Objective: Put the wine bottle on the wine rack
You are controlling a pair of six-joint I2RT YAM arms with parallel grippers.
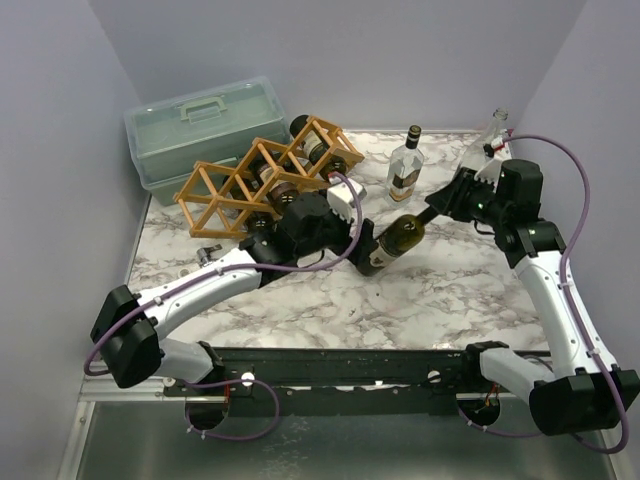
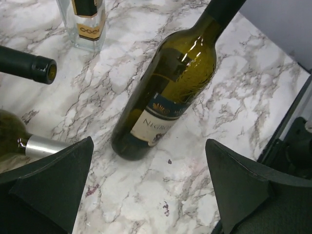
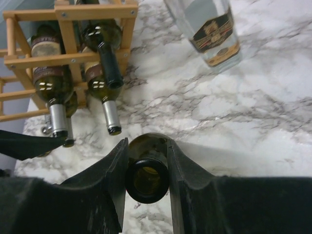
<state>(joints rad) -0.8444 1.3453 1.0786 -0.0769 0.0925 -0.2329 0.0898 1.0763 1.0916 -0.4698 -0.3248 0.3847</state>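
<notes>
Soft, even light is coming from overhead, casting only faint shadows on the marble table (image 1: 440,290). Glare is glinting off the bottle (image 2: 187,63) in the left wrist view, while the near fingers (image 2: 53,187) are showing dark and blurred.

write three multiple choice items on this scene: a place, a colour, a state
1. Wine rack: A) beside the toolbox, back left; B) near right edge; C) atop the toolbox.
2. Wine bottle in the right gripper, glass: A) clear; B) blue; C) dark green.
3. Left gripper: A) shut on a cap; B) open, empty; C) shut on the rack.
1 A, top view shows it; 2 C, green in the left wrist view; 3 B, its fingers stand wide apart.
</notes>
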